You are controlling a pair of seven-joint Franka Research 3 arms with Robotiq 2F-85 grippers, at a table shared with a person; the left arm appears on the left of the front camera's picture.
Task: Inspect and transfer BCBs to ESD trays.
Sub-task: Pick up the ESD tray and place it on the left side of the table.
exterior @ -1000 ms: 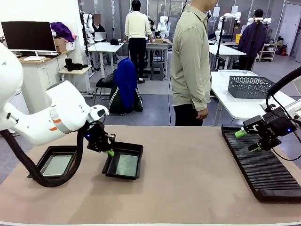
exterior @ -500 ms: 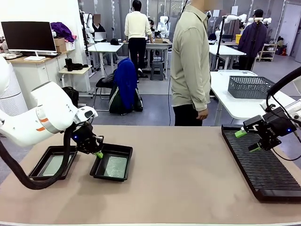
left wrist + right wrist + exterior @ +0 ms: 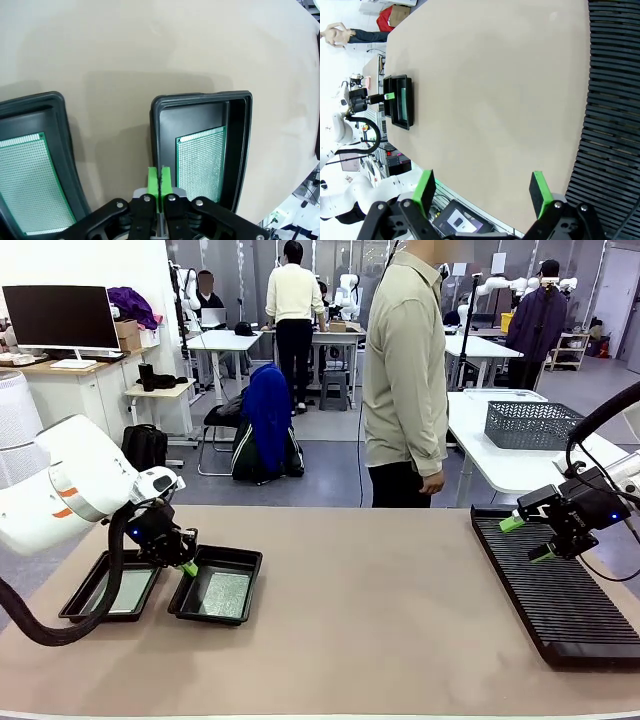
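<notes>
Black ESD tray (image 3: pixel 240 150), rim pinched by left pincer (image 3: pixel 159 180); loose BCB (image 3: pixel 200 165) may slide if tilted; right pincer (image 3: pixel 482 192) spread.

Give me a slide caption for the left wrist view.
Left gripper shut on the rim of a tray holding a BCB; second loaded tray alongside.

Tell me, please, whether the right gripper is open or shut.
Open: the right gripper has its green fingertips spread wide apart, with nothing between them, above the black rack.
</notes>
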